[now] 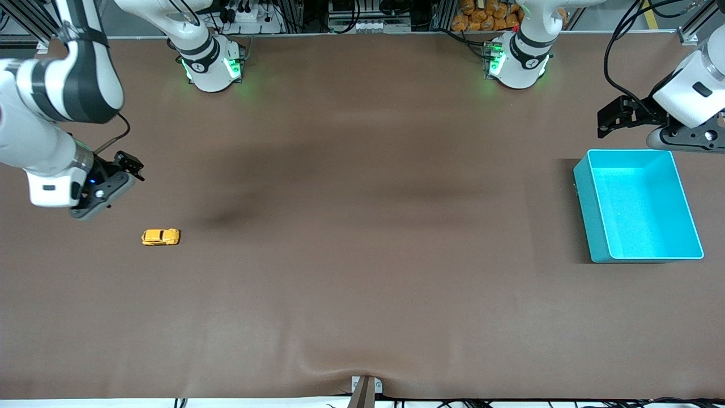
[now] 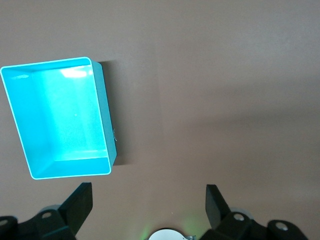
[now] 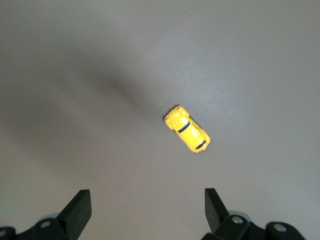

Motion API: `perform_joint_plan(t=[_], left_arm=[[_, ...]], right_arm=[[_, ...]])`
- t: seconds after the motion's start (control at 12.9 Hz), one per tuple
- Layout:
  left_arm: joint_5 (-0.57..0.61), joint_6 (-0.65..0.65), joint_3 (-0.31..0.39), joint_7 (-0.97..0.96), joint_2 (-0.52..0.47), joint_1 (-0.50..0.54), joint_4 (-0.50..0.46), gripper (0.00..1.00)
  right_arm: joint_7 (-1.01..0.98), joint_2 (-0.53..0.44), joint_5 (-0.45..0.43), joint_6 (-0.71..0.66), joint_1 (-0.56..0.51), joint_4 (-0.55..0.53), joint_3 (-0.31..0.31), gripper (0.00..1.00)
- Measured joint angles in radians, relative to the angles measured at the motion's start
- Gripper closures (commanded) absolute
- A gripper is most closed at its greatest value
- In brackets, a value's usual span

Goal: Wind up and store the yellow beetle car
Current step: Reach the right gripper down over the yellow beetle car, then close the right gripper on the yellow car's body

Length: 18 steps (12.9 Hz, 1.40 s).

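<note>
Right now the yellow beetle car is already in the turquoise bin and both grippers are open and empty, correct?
Not quite. The yellow beetle car sits on the bare table near the right arm's end, not in the turquoise bin, as the front view shows. The bin holds nothing. The right gripper and left gripper are indeed open and empty.

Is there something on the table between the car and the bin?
No. In the front view only bare table lies between the car and the bin.
</note>
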Motion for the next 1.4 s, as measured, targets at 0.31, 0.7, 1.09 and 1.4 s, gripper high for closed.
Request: perform_joint_plan(t=[0.31, 0.7, 1.09, 1.4], left_arm=[[0.0, 0.0, 0.0, 0.0, 0.0, 0.0, -0.001, 0.0], [0.0, 0.0, 0.001, 0.0, 0.0, 0.0, -0.003, 0.0], [0.0, -0.004, 0.005, 0.0, 0.0, 0.001, -0.006, 0.0], [0.0, -0.005, 0.008, 0.0, 0.0, 0.001, -0.007, 0.0]], right_arm=[[-0.294, 0.106, -0.006, 0.109, -0.011, -0.009, -0.007, 0.0], [-0.502, 0.224, -0.006, 0.229, 0.003, -0.002, 0.001, 0.08], [-0.715, 0.284, -0.007, 0.273, 0.002, -0.002, -0.003, 0.13], [-0.774, 0.319, -0.007, 0.295, -0.052, -0.004, -0.009, 0.13]])
